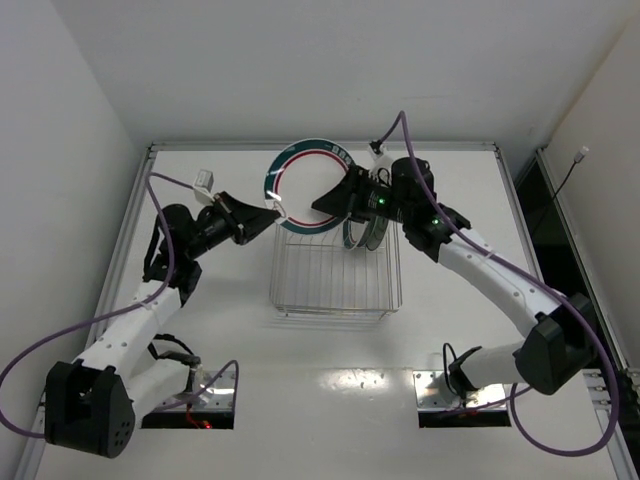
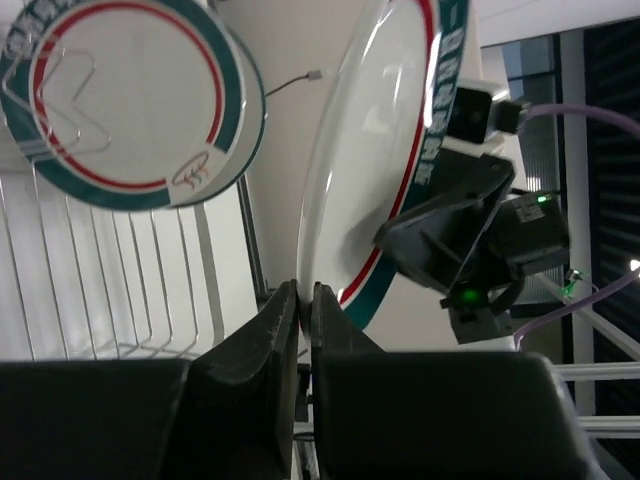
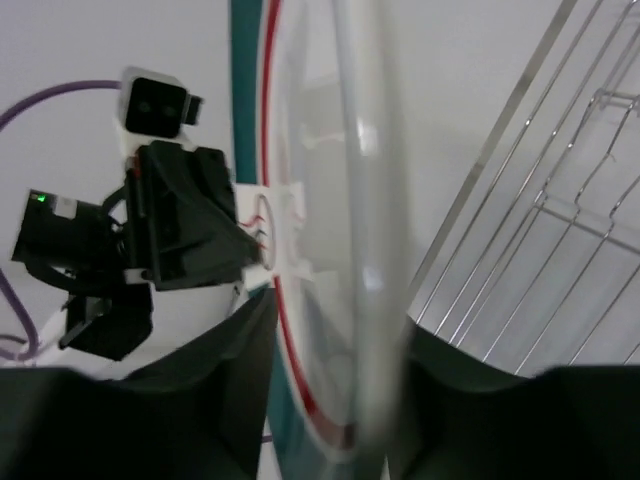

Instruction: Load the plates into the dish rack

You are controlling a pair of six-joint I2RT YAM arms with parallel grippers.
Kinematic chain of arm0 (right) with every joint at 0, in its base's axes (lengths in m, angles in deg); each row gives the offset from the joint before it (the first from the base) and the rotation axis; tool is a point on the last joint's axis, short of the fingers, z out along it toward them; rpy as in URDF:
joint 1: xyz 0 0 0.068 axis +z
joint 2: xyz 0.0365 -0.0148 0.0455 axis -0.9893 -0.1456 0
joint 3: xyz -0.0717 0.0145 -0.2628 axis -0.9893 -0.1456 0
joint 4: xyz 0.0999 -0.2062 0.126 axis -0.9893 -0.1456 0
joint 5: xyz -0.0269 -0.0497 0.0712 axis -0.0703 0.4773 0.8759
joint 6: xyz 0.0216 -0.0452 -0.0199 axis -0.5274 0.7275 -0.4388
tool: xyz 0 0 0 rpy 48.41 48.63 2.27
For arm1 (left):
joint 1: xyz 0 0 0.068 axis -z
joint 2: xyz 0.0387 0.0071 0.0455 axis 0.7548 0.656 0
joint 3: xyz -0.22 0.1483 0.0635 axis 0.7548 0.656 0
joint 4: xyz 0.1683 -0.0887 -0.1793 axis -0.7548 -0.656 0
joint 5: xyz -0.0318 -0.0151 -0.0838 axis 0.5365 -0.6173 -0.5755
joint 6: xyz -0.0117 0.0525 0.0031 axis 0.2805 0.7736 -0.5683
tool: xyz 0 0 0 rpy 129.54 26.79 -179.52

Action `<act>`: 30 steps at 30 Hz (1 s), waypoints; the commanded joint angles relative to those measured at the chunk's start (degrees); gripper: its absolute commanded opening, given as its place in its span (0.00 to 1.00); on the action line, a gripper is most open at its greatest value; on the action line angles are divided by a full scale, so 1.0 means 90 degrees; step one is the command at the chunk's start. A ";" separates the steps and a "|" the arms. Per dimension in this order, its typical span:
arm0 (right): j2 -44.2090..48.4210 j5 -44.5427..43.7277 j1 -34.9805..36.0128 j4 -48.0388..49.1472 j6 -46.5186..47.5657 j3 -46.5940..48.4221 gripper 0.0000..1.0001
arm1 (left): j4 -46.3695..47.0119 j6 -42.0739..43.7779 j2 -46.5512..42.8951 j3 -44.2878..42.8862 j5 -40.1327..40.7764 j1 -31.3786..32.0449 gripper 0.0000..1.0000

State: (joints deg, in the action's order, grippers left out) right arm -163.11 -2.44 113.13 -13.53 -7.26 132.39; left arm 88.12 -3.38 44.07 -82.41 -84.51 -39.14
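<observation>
A white plate with a green rim and a red ring hangs upright over the far end of the wire dish rack. My left gripper is shut on its left rim, and the wrist view shows the rim pinched between the fingers. My right gripper straddles the plate's right side; the plate is between both fingers, which are still closing on it. Two more green-rimmed plates stand in the rack's far right corner, one of them facing the left wrist camera.
The white table is walled at the back and on both sides. Purple cables loop from each arm. Two dark openings lie at the near edge beside the arm bases. The rack's near half holds only bare wires.
</observation>
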 commanded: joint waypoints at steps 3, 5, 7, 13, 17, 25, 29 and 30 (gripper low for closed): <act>0.0001 0.0238 -0.0063 0.0520 -0.0135 0.0254 0.00 | 0.0314 -0.0038 -0.0165 0.0145 0.0189 0.0642 0.05; 0.0235 -0.0074 -0.0063 0.0169 0.0040 0.0429 0.00 | -0.0592 0.0605 -0.0165 -0.0117 0.0373 0.0642 0.64; 0.0459 -0.0941 -0.0063 -0.0680 0.0264 0.0730 0.00 | -0.2710 0.1859 -0.0087 -0.0906 0.0665 0.0379 0.99; 0.0481 -0.3902 0.0161 -0.3649 0.0529 0.2194 0.00 | -0.5975 0.3693 0.0196 -0.2832 0.3438 0.0320 0.99; -0.0338 -0.5581 0.0522 -0.4860 0.0529 0.3102 0.00 | -0.6367 0.3548 -0.0301 -0.2766 0.4504 0.0320 0.99; -0.3069 -0.7437 0.1079 -0.7525 -0.0123 0.5892 0.00 | -0.6923 0.3937 -0.0498 -0.3203 0.5529 0.0320 0.99; -0.3757 -0.7868 0.1225 -0.8075 -0.0125 0.6552 0.00 | -0.6993 0.4064 -0.0429 -0.3273 0.5599 0.0261 0.99; -0.3826 -0.7869 0.1226 -0.8075 -0.0125 0.6553 0.00 | -0.7051 0.4065 -0.0429 -0.3273 0.5521 0.0261 0.99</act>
State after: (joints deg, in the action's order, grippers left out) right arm -197.58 -65.52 123.49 -79.42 -6.43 187.01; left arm 26.44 30.92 40.27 -109.64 -36.64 -36.06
